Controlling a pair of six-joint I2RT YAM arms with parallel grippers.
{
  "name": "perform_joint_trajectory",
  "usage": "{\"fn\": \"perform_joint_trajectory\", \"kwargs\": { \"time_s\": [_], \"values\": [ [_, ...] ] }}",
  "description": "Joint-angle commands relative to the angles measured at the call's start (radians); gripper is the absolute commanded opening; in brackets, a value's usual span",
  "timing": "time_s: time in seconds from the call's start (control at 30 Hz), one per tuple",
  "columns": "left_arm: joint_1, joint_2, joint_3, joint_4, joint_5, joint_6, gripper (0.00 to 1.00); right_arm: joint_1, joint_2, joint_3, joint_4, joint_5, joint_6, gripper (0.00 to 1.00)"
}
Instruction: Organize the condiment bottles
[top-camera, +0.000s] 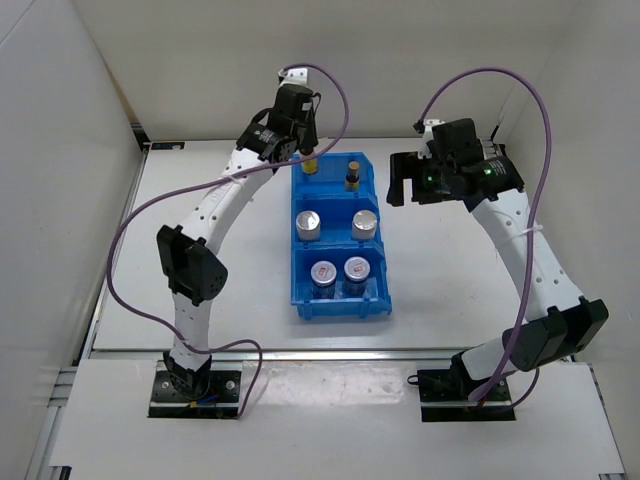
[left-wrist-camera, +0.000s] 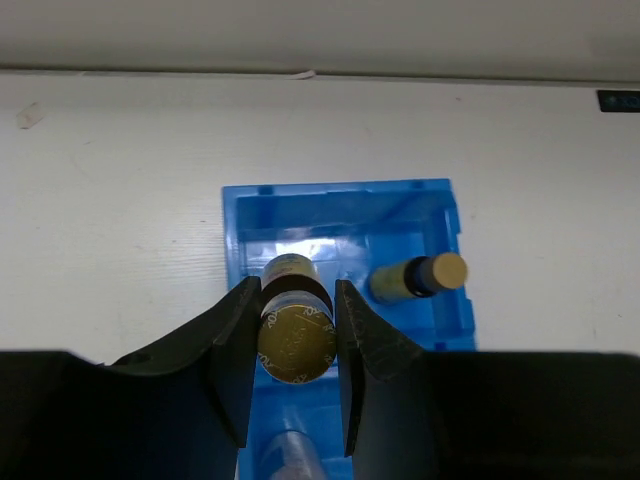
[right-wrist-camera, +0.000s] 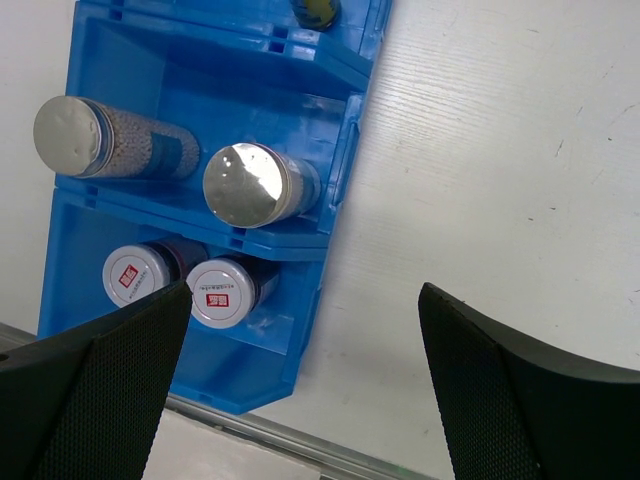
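- The white worktop (top-camera: 450, 290) carries a blue bin (top-camera: 340, 306) with three sections.
- Near section: two red-marked jars (top-camera: 323, 272). Middle section: two silver-capped cylinders (top-camera: 307, 223). Far section: one amber bottle (top-camera: 352, 176).
- The left fingers (left-wrist-camera: 232, 345) grip the second amber bottle (left-wrist-camera: 295, 345) at the far section's left side; I cannot tell whether it touches the bottom.
- The right fingers (right-wrist-camera: 110, 385) are spread wide and empty, beside the bin.
- The task looks nearly done: only setting this bottle down and letting go seems left.

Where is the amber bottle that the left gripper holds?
In the top view the amber bottle is held by the left gripper at the left of the far compartment of the blue bin, the other amber bottle to its right.
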Motion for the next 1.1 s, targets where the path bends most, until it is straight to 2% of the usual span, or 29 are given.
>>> {"fn": "perform_joint_trajectory", "kwargs": {
  "time_s": [0.0, 0.57, 0.63, 0.7, 0.8, 0.83, 0.9, 0.93, 1.07],
  "values": [
    [-0.028, -0.039, 0.039, 0.033, 0.011, 0.003, 0.11, -0.004, -0.031, 0.018, -0.018, 0.023, 0.014, 0.97],
    [-0.050, 0.156, 0.039, 0.033, -0.019, -0.018, 0.13, -0.013, -0.098, -0.030, -0.037, 0.032, 0.014, 0.97],
    [-0.041, 0.182, 0.039, 0.033, -0.010, -0.027, 0.17, -0.013, -0.107, -0.030, -0.046, 0.032, 0.025, 0.97],
    [-0.041, 0.182, 0.039, 0.033, -0.010, -0.037, 0.24, -0.013, -0.107, -0.053, -0.046, 0.032, 0.025, 0.97],
    [-0.041, 0.191, 0.028, 0.033, 0.001, -0.037, 0.45, -0.013, -0.118, -0.053, -0.046, 0.032, 0.034, 0.97],
    [-0.041, 0.191, 0.016, 0.033, 0.001, -0.037, 0.56, -0.013, -0.118, -0.053, -0.046, 0.032, 0.034, 0.97],
    [-0.031, 0.191, 0.007, 0.033, 0.001, -0.037, 0.67, -0.013, -0.118, -0.053, -0.046, 0.032, 0.034, 0.97],
    [-0.031, 0.191, 0.007, 0.033, 0.001, -0.037, 0.79, -0.013, -0.118, -0.053, -0.046, 0.032, 0.034, 0.97],
    [-0.031, 0.170, -0.003, 0.033, -0.010, -0.037, 1.00, -0.013, -0.118, -0.024, -0.069, 0.041, 0.034, 0.97]
  ]
}}
